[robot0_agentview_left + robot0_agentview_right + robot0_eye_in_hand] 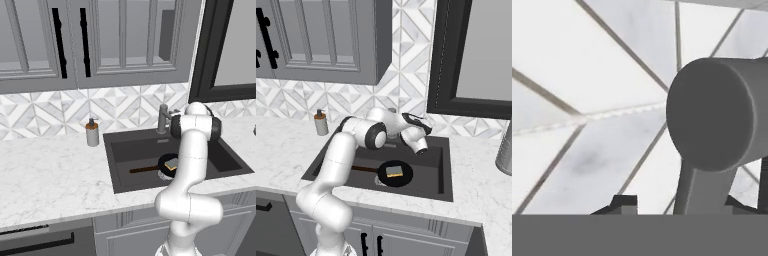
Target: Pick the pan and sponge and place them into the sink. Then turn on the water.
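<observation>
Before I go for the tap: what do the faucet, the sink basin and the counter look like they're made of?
Faucet: matte grey metal by its look, with no visible shine. Sink: dark grey, flat finish; could be composite or coated metal. Counter: white with grey veining, marble-like stone.

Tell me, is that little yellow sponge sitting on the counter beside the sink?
No. The sponge lies on the pan, which rests down inside the sink, not on the counter.
</observation>
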